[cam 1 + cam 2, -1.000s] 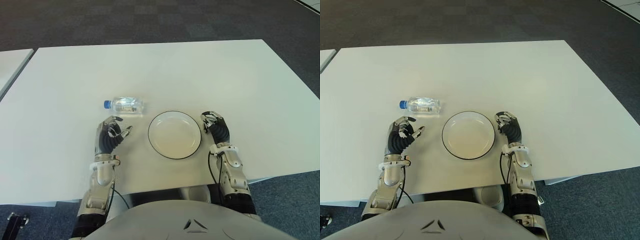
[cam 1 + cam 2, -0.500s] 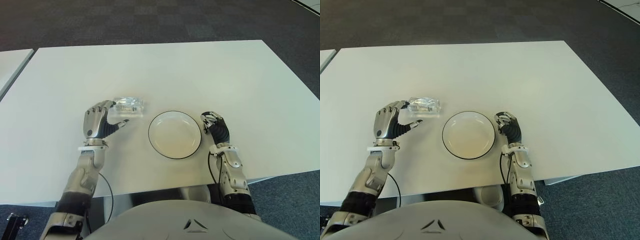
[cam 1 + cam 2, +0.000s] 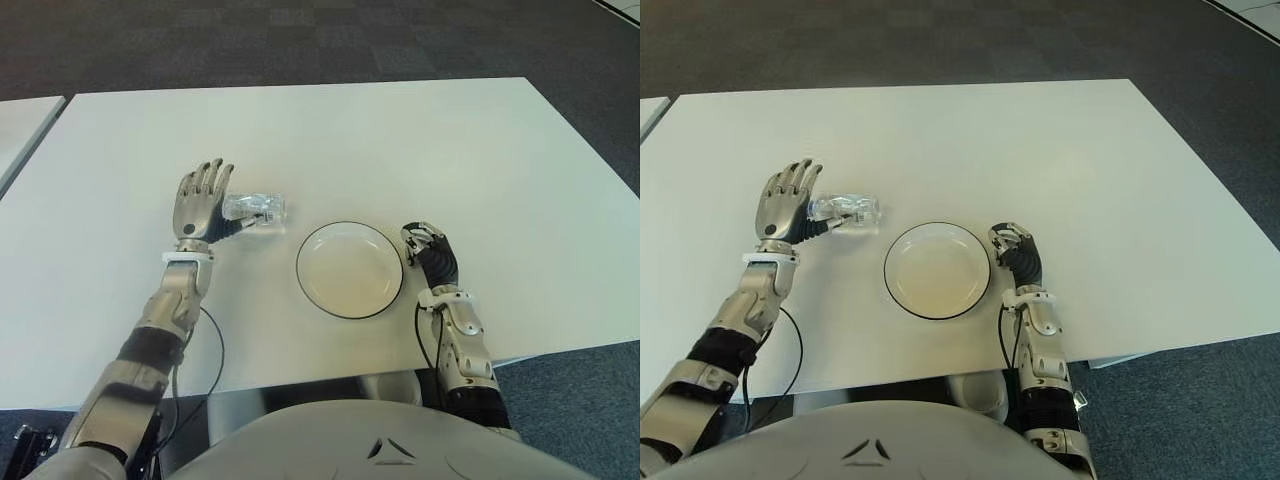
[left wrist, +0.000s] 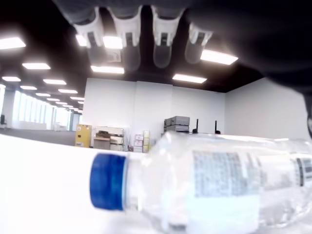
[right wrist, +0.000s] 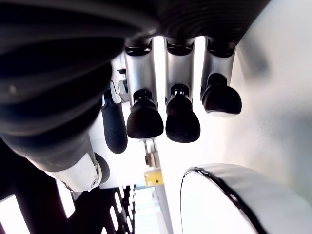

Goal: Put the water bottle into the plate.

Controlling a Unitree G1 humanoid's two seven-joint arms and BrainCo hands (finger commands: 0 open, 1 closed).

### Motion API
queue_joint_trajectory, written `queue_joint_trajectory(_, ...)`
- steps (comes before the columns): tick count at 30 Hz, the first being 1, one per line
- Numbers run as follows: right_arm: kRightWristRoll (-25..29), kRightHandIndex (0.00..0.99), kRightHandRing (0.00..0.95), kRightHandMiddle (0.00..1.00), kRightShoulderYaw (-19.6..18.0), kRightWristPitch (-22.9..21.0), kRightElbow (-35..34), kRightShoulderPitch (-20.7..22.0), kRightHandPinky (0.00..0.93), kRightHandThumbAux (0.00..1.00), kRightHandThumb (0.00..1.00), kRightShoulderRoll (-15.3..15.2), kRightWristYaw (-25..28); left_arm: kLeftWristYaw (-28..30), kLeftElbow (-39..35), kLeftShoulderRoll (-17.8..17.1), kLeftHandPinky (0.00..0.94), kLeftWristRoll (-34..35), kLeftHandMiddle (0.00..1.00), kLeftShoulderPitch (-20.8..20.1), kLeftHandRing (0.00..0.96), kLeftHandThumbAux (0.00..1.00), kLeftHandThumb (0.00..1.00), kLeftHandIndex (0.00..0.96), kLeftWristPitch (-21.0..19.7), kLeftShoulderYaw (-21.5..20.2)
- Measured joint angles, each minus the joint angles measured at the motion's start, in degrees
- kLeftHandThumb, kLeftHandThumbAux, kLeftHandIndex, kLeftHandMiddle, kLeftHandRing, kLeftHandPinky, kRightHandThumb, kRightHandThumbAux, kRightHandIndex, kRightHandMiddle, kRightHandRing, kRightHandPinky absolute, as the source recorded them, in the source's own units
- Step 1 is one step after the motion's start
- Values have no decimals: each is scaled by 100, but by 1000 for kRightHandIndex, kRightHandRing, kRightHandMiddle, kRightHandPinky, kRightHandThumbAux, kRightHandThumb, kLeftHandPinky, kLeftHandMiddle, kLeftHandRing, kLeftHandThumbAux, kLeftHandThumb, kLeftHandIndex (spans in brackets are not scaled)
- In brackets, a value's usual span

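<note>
A clear water bottle [image 3: 257, 209] lies on its side on the white table [image 3: 420, 150], left of the plate; its blue cap [image 4: 108, 181] is hidden behind my hand in the eye views. My left hand [image 3: 202, 196] is raised at the bottle's cap end with its fingers [image 4: 126, 34] spread straight and holding nothing. The white plate [image 3: 302, 272] with a dark rim has nothing in it. My right hand [image 3: 430, 250] shows just right of the plate, its fingers [image 5: 145, 119] curled on nothing.
The table's front edge [image 3: 330, 375] runs close to my body. A second white table [image 3: 20, 125] shows at the far left, across a narrow gap. Dark carpet [image 3: 300, 40] lies beyond the far edge.
My left hand has lifted from beside the plate, moved forward to the bottle's cap end, and spread its fingers open. The bottle, the plate and the right hand have stayed put.
</note>
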State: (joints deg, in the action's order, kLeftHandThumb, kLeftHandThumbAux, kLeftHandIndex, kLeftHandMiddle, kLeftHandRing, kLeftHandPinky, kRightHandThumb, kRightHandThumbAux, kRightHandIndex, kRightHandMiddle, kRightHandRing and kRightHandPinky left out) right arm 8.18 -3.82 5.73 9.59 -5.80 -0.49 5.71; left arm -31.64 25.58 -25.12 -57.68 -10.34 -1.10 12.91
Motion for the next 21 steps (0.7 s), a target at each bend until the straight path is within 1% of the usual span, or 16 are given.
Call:
queue_joint_trajectory(8, -5, 436, 856, 860, 12, 0, -61, -58, 832, 734, 699, 2, -26, -82, 694, -233, 0, -34, 0, -528, 0, 215, 563, 0, -48, 393)
queue_joint_trajectory(21, 2, 436, 852, 856, 5, -35, -132, -114, 822, 734, 699, 7, -77, -213, 1389, -554, 0, -46, 0, -1117, 0, 175, 547, 0, 278, 1028)
